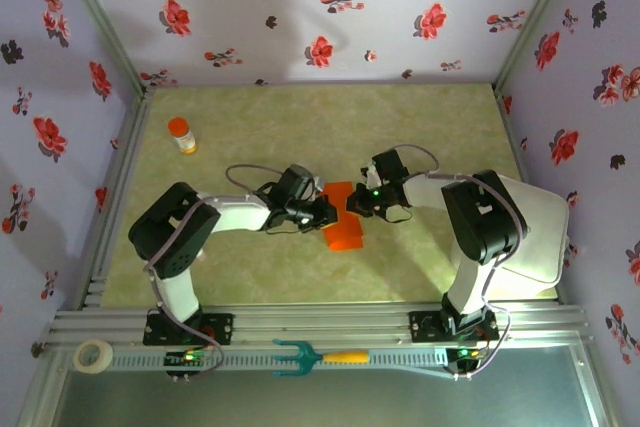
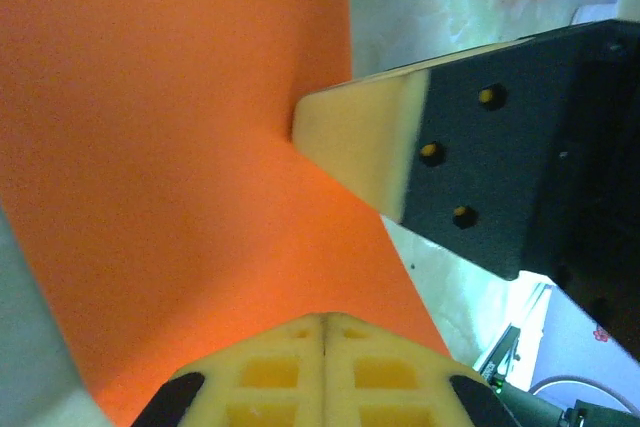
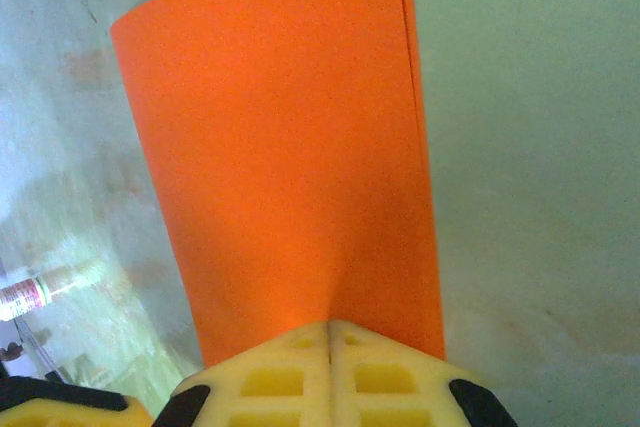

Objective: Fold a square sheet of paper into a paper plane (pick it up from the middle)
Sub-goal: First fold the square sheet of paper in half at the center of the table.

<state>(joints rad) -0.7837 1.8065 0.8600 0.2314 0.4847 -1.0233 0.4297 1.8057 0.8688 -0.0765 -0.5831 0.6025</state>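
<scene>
The square sheet of paper [image 1: 346, 219] is orange-red and sits at the middle of the table, doubled over into a rectangle with two layered edges along one side [image 3: 300, 147]. My left gripper [image 1: 325, 213] is shut over it, and the paper lies smooth behind the shut tips [image 2: 325, 319]. My right gripper [image 1: 353, 205] meets it from the right and is shut on its right edge [image 3: 330, 325]. One cream fingertip [image 2: 355, 142] of the right gripper presses on the sheet [image 2: 180, 147] in the left wrist view. A paper plane is out of view.
An orange-capped bottle [image 1: 181, 134] stands at the far left of the table, and a small white tube appears at the left edge of the right wrist view [image 3: 40, 292]. A white board [image 1: 540, 232] lies at the right. A tape roll [image 1: 94, 355] and a teal fork tool [image 1: 318, 356] rest on the front rail.
</scene>
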